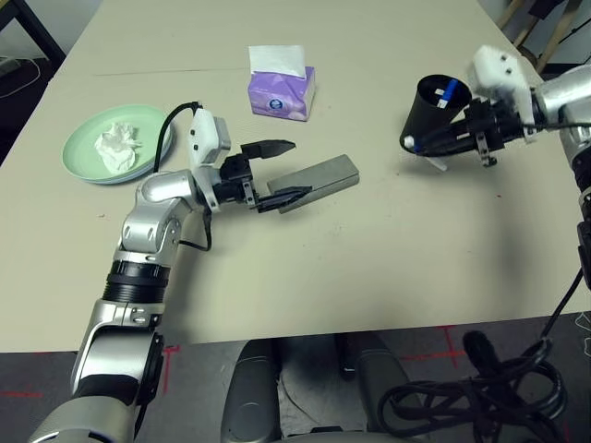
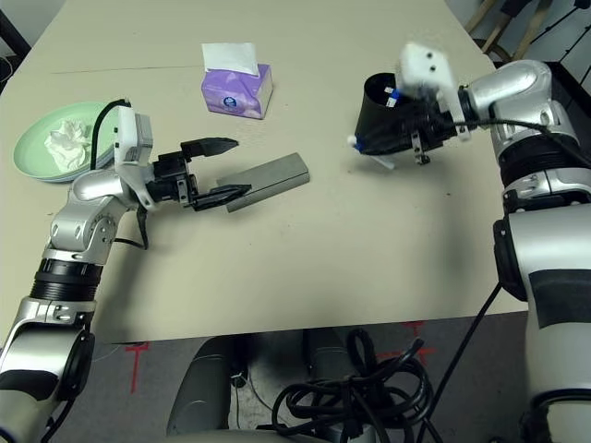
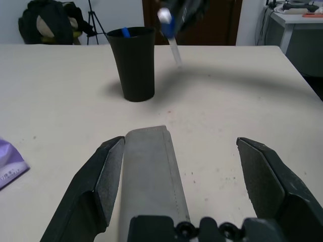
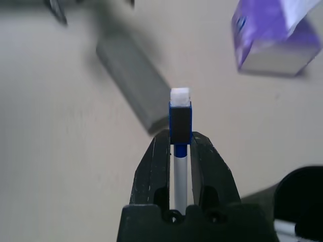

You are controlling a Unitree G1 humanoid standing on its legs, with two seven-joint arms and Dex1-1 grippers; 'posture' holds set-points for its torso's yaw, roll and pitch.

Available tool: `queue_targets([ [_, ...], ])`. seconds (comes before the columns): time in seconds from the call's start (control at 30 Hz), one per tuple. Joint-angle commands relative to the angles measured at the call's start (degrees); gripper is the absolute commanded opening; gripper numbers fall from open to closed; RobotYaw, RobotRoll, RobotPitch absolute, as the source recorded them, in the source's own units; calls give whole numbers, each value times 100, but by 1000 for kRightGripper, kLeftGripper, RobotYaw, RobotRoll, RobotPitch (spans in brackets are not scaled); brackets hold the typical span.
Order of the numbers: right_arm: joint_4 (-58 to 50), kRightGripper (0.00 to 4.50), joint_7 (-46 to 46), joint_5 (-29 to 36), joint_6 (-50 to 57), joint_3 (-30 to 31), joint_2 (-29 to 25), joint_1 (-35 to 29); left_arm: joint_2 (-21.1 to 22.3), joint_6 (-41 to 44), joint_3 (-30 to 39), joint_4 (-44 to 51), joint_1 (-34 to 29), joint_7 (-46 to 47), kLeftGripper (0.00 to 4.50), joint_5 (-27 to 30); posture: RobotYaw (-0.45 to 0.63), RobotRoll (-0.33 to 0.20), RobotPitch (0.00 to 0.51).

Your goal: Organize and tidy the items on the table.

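Note:
A grey glasses case (image 1: 323, 177) lies in the middle of the table (image 1: 369, 258). My left gripper (image 1: 288, 171) is open, its jaws in the air above the case's near end (image 3: 151, 166). At the right, my right gripper (image 4: 180, 143) is shut on the blue-and-white pen (image 4: 180, 113) and holds it well above the table beside the black cup (image 1: 432, 113). The cup stands upright with something blue (image 1: 450, 90) sticking out of it. At the left sits a mint green plate (image 1: 85, 138) with a crumpled white tissue (image 1: 118, 148) in it.
A purple tissue box (image 1: 280, 90) stands behind the case, towards the back of the table. The table's front edge (image 1: 323, 332) runs below my arms. Black cables (image 1: 480, 392) lie on the floor at the right.

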State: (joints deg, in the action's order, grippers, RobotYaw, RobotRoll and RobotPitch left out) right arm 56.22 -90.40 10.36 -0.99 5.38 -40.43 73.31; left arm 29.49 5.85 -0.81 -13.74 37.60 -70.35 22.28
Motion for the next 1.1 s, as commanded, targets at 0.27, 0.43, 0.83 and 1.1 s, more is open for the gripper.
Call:
queue_targets([
  [0.27,-370,416,1850,886,534,-1581,359,-405,95,-82,-13,-187,-62,-80,4500,-103,18,0,126],
  [0.43,-953,416,2668,1187,814,-1956,710,-869,102,-35,64,-222,-95,23,4500,-64,14,0,121],
  [0.83,-2014,416,5302,1076,770,-2229,1508,-1421,60,136,166,-408,194,321,4500,3,14,0,119],
  [1.1,-2587,416,5903,953,1258,-2080,1516,-1726,13,82,214,-472,266,307,4500,-3,8,0,122],
])
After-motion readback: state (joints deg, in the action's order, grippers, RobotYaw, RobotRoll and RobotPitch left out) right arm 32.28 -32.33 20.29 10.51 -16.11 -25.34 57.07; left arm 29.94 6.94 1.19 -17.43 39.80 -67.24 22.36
